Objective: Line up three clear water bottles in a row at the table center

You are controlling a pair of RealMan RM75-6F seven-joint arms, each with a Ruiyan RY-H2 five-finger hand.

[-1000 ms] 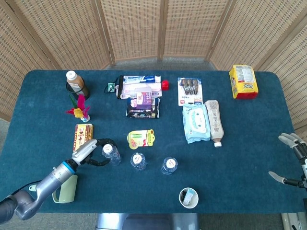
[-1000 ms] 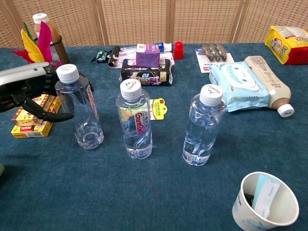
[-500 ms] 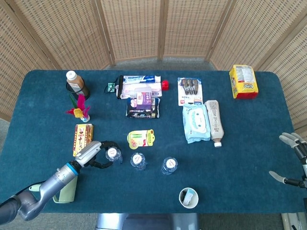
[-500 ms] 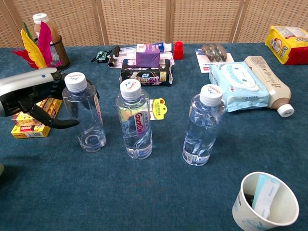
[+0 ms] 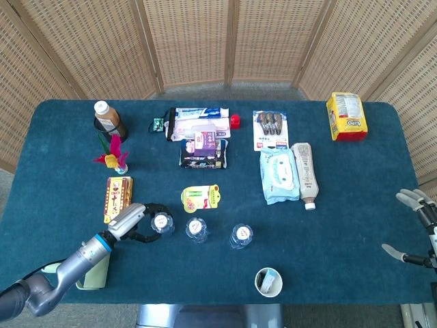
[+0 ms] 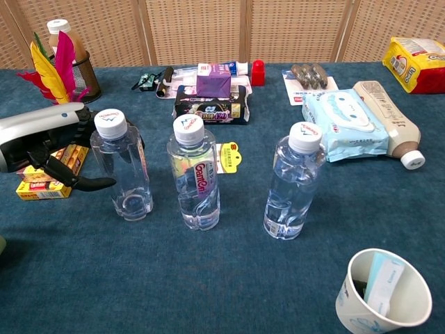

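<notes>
Left hand (image 6: pixel 45 149), fingers curled round the leftmost water bottle (image 6: pixel 124 167) and apparently holding it, at the near-left of the blue table (image 5: pixel 355 205). Bottle upright, white cap printed with a red ring of lettering too small to read. Just right of it, the middle water bottle (image 6: pixel 194 174), upright, with a label reading "GantGn" or similar. Further right, a wider gap away, the third water bottle (image 6: pixel 293 182), upright, small print on its label unreadable. All three in a rough row near the table's front centre. Right hand (image 5: pixel 418 225) at the table's far right edge, fingers spread, holding nothing. Behind the row, a yellow-green packet (image 5: pixel 201 198); near the front edge, a paper cup (image 6: pixel 384 291) with a slip inside. At the far right corner, a yellow snack bag (image 5: pixel 347 116), brand illegible.
</notes>
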